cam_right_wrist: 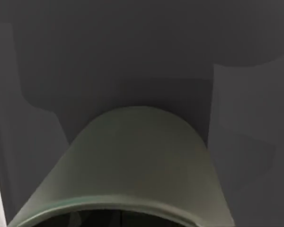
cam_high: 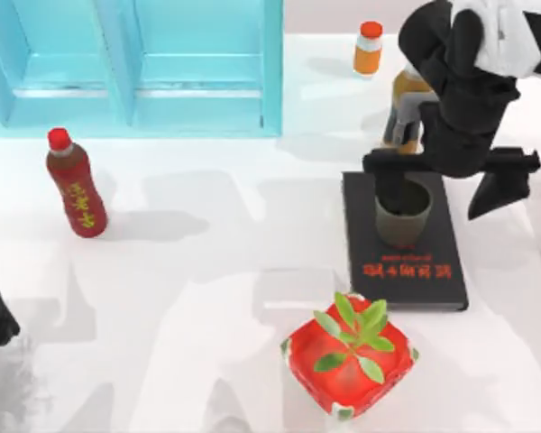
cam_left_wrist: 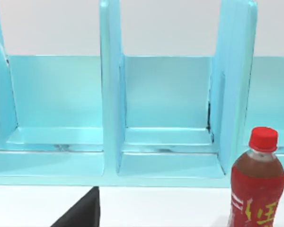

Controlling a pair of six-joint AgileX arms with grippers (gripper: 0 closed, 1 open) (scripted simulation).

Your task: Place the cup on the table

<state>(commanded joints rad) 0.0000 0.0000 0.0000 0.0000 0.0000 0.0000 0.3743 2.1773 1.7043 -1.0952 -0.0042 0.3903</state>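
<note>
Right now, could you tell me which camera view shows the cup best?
The top view: the whole cup is there, upright on the black book, with the right tool at its rim. The right wrist view shows its outer wall and part of the rim close up.

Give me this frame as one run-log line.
right gripper: at cup | cup: upright on black book, not on table | left arm: parked at left edge
</note>
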